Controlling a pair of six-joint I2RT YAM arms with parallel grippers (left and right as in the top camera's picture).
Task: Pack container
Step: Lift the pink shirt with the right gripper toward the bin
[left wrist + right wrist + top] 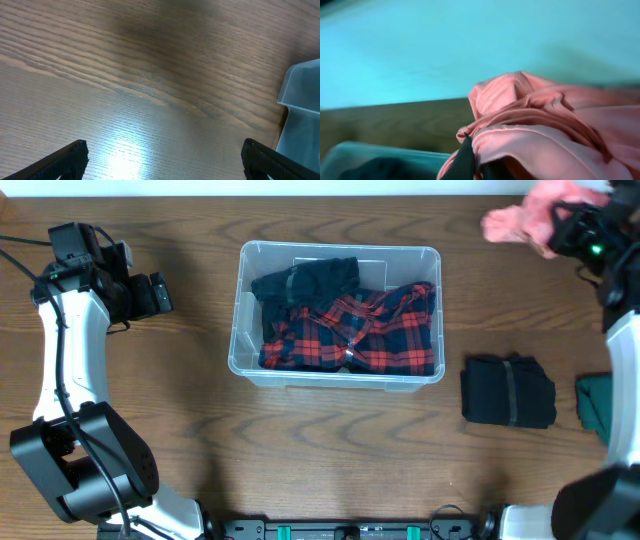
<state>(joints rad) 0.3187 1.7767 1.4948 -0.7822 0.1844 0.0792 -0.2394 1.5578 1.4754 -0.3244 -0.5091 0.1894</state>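
Note:
The container [250, 365], a clear plastic tub, stands mid-table and holds a red and navy plaid garment [360, 330] and a dark garment [305, 278]. Its corner shows at the right edge of the left wrist view [302, 107]. My right gripper [565, 225] is at the far right back of the table, raised and shut on a pink garment [525, 220], which shows at the lower right of the right wrist view [540, 125]. My left gripper [150, 292] is open and empty over bare table left of the container [162, 160].
A folded black garment [507, 390] lies on the table right of the container. A folded green garment [595, 402] lies at the right edge. The table is brown wood.

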